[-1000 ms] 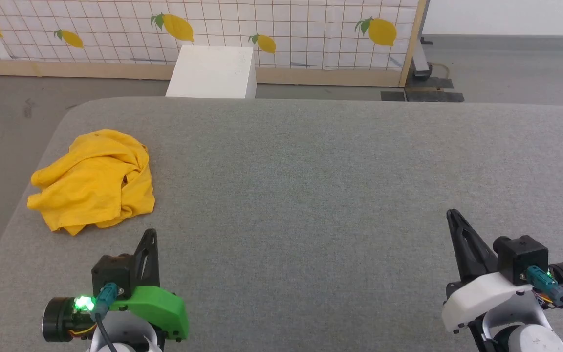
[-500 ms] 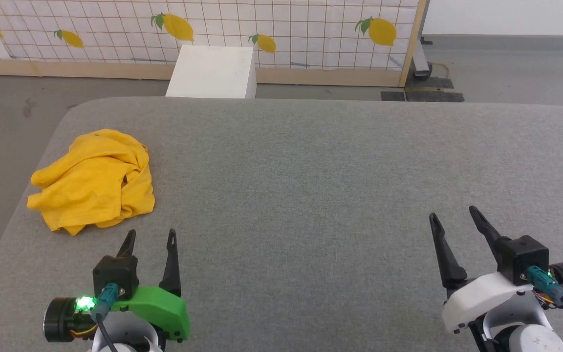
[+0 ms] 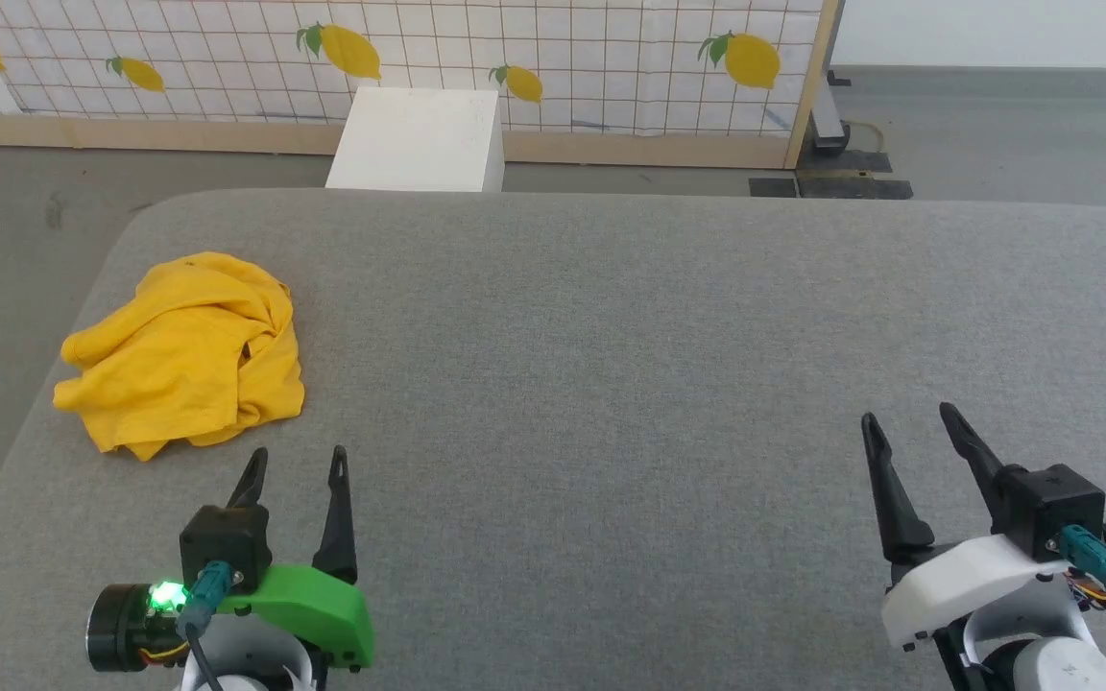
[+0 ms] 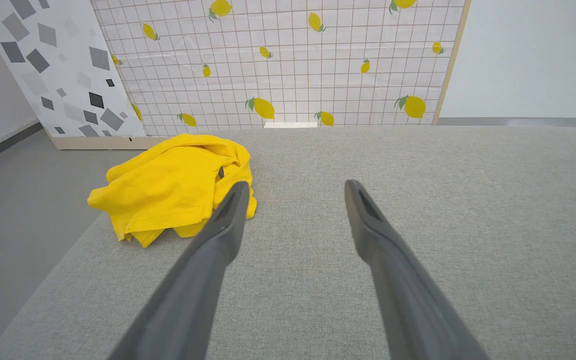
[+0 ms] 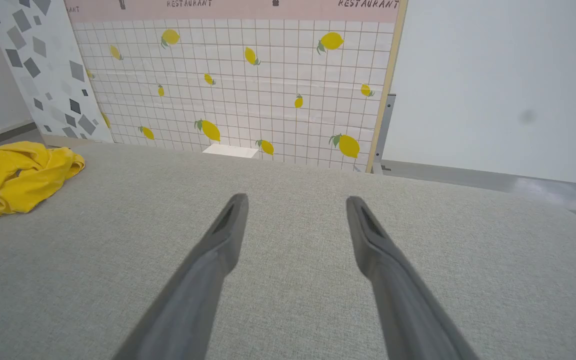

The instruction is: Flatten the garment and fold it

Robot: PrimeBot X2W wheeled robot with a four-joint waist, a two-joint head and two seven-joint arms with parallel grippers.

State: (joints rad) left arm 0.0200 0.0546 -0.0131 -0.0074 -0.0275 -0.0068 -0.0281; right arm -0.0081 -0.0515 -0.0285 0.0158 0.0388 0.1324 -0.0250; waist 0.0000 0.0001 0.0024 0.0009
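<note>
1. The shirt point(image 3: 183, 350) lies in a crumpled mustard-yellow heap on the grey cloth-covered surface point(image 3: 591, 336). It is close to the left edge, not far from the rounded far-left corner. Its folds run over one another, and I can make out no print on it.
2. My left gripper point(image 3: 298, 451) sits at the lower left of the head view, just on the near side of the shirt and a little to its right. Its jaws stand open with nothing between them.
3. In the left wrist view one finger's tip overlaps the shirt's near hem. The head view shows a strip of grey cloth between them, so I read them as apart.
4. My right gripper point(image 3: 907, 413) is at the lower right, well apart from the shirt. Its jaws are open too, empty, above plain grey cloth. Neither gripper touches the surface.
5. Past the far edge, a white box point(image 3: 416, 139) stands on the grey floor point(image 3: 995, 125) against a tiled panel point(image 3: 563, 48) printed with lemons.
</note>
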